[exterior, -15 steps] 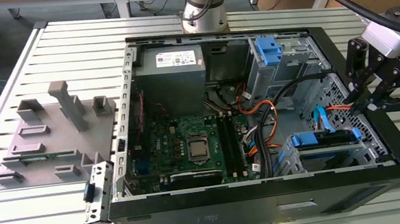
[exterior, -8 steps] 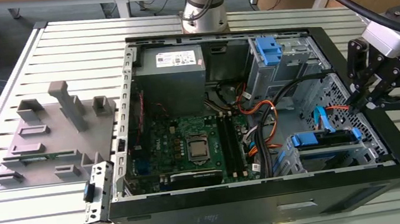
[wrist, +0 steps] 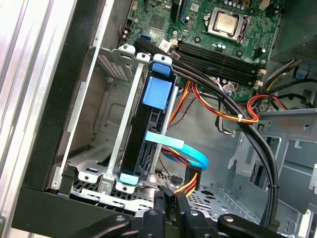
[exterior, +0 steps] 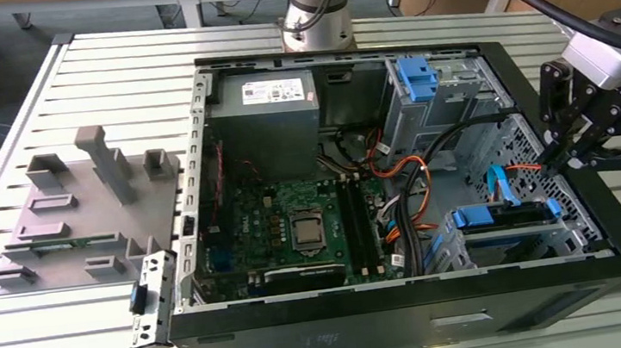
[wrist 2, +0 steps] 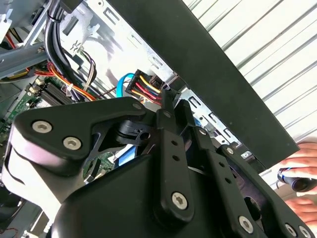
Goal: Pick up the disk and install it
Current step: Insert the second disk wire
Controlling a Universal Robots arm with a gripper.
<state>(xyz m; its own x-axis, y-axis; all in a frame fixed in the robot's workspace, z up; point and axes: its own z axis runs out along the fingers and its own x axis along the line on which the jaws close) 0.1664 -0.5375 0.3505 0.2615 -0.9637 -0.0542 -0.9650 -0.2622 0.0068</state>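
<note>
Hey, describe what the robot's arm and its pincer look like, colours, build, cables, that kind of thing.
The arm is a silver-grey metal tube with a darker joint ring. Its wrist section is white and grey, with thick black cables looping above it. The pincer is matt black: flat linkage bars joined by silver screw heads, tapering to slim black fingers, as both wrist views show.

Disk (wrist: pixel 148 134) in cage (wrist: pixel 106 144); case (exterior: pixel 418 318) on table (exterior: pixel 28 342)
</note>
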